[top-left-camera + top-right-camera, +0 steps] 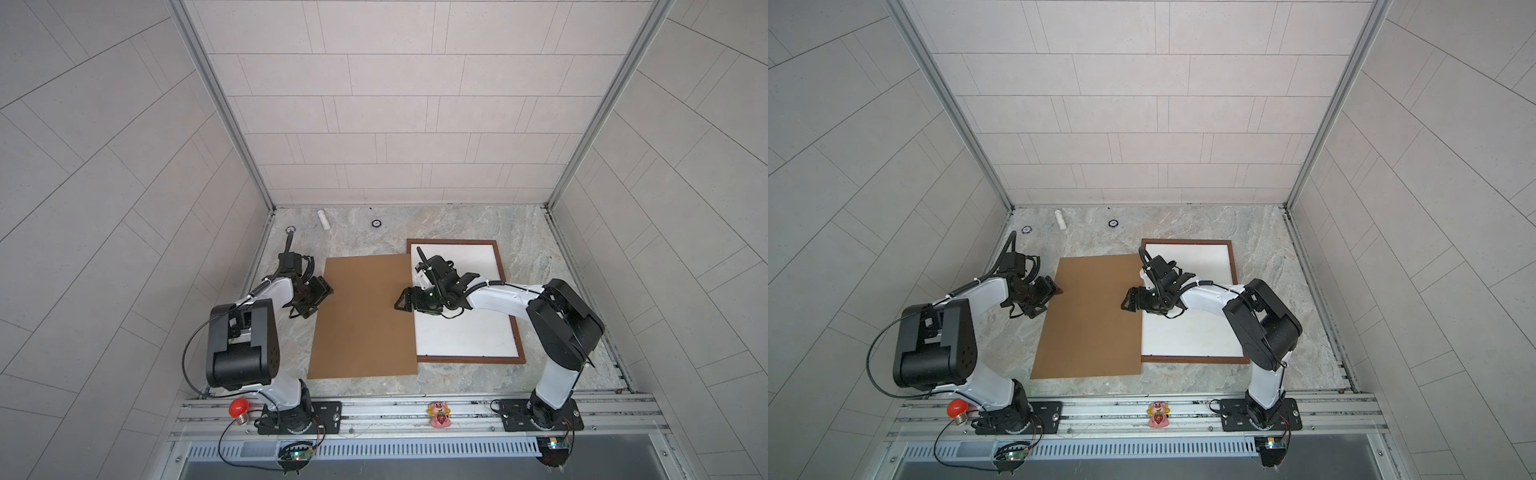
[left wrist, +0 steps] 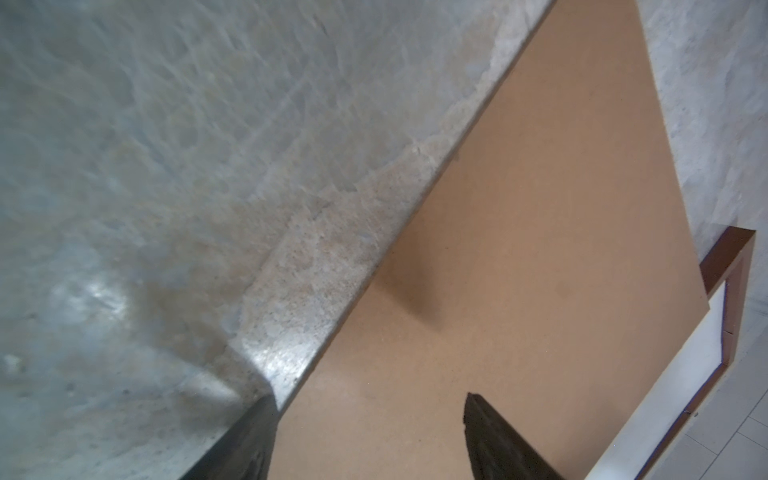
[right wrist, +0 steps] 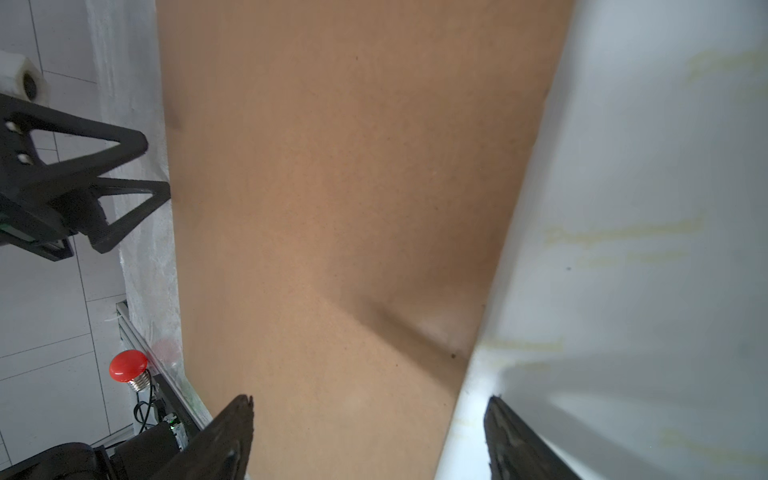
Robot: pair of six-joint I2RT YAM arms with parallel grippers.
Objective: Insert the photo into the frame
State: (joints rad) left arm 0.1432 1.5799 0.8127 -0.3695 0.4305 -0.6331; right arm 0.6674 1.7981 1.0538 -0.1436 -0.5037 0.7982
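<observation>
Two released, empty claws flank the backing board (image 1: 361, 324) in a top view, left gripper (image 1: 312, 302) and right gripper (image 1: 401, 301), beside the photo (image 1: 465, 332) lying white-side-up inside the frame (image 1: 469, 360) at right; each wrist view shows jaws straddling a board edge, probably to lift it.

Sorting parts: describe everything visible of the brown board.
The brown board is a plain rectangle, cardboard-like, lying on the marbled table. Its right edge covers the left rail of the frame and the edge of the photo, white side up. The left gripper and right gripper, both open, sit at its long edges.
</observation>
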